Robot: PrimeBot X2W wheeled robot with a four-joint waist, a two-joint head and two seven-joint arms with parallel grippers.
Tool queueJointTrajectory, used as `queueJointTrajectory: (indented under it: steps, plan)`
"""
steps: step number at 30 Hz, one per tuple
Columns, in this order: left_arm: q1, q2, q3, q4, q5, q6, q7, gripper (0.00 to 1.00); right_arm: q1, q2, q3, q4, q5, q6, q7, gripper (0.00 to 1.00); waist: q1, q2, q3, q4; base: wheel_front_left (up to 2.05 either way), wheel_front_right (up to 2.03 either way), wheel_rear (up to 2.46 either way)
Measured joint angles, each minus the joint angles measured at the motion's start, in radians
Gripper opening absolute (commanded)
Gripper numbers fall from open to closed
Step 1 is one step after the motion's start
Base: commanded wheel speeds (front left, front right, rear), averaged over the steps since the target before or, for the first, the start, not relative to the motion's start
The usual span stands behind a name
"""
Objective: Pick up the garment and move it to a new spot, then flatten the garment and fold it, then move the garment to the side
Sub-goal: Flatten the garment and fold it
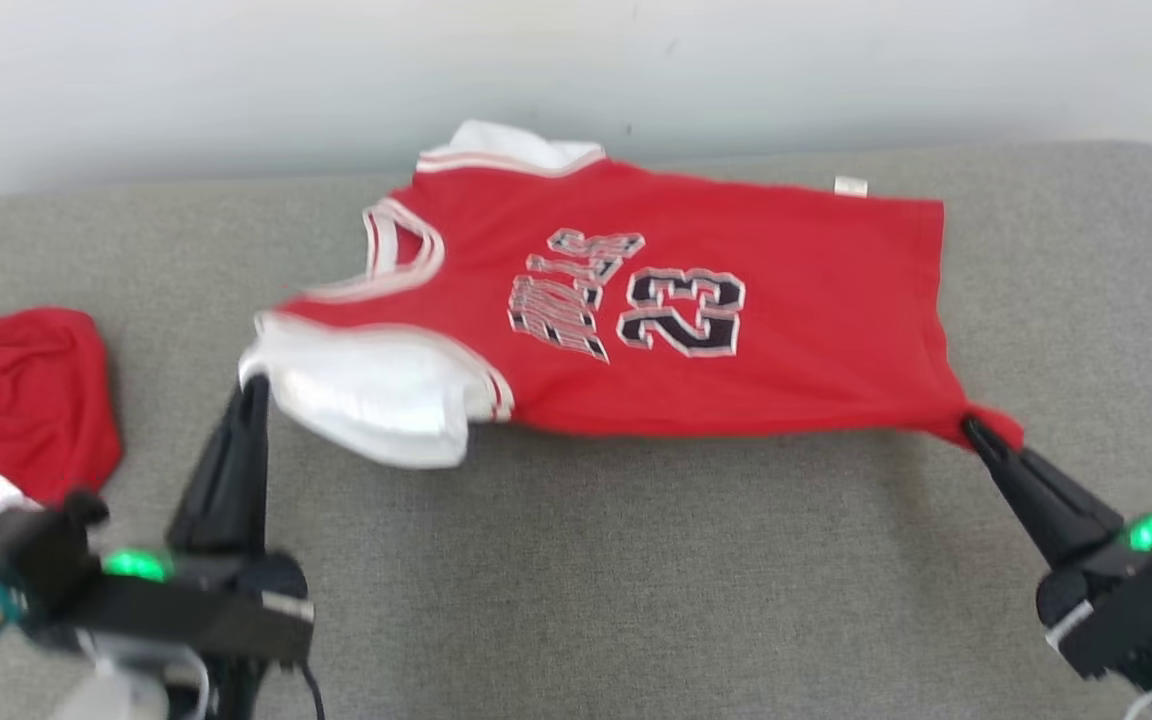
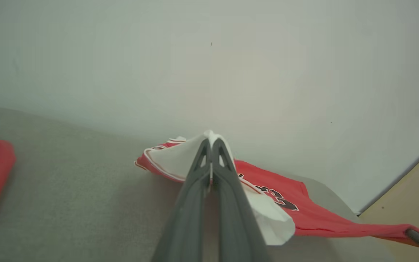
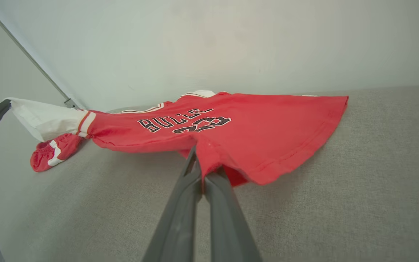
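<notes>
While both pairs of fingers are pinched tight on cloth, the red jersey (image 1: 736,330) hangs stretched between them. Left gripper (image 1: 254,385) holds the white sleeve (image 1: 366,390); right gripper (image 1: 974,430) holds the near hem corner (image 1: 998,426). Near edge is lifted off the grey cushion (image 1: 636,560); far edge rests on it by the wall (image 1: 236,80). Print faces up. Second red garment (image 1: 16,400) lies well apart, far left.
</notes>
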Motion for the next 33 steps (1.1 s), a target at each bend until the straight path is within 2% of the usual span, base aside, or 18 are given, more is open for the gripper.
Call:
queueJointTrajectory:
  steps: [4,12,22,29,33]
  plan:
    - [0.127,-0.036,0.043,-0.040,0.000,0.025,0.000,0.00,0.051,-0.023,0.008,-0.019,0.027,0.000,0.008,0.00,0.0000,0.0000,-0.031,-0.003,0.00,0.00,0.00]
    - [0.319,-0.076,0.058,-0.084,0.027,0.054,0.000,0.00,0.147,-0.064,0.004,-0.035,0.050,0.000,0.036,0.00,0.0000,0.0000,-0.083,0.002,0.00,0.00,0.00]
    - [0.422,-0.090,0.040,-0.101,0.022,0.062,0.001,0.00,0.245,-0.081,-0.005,-0.039,0.091,0.000,0.097,0.00,0.0000,0.0001,-0.108,0.051,0.00,0.00,0.00]
    - [0.465,-0.098,0.012,-0.086,0.008,0.061,0.014,0.00,0.285,-0.081,-0.006,-0.030,0.113,0.000,0.178,0.00,0.0001,0.0001,-0.105,0.086,0.00,0.00,0.00]
    - [0.469,-0.100,-0.007,-0.058,0.007,0.045,0.022,0.00,0.294,-0.079,-0.020,-0.027,0.117,0.000,0.202,0.00,0.0002,0.0001,-0.092,0.093,0.00,0.00,0.00]
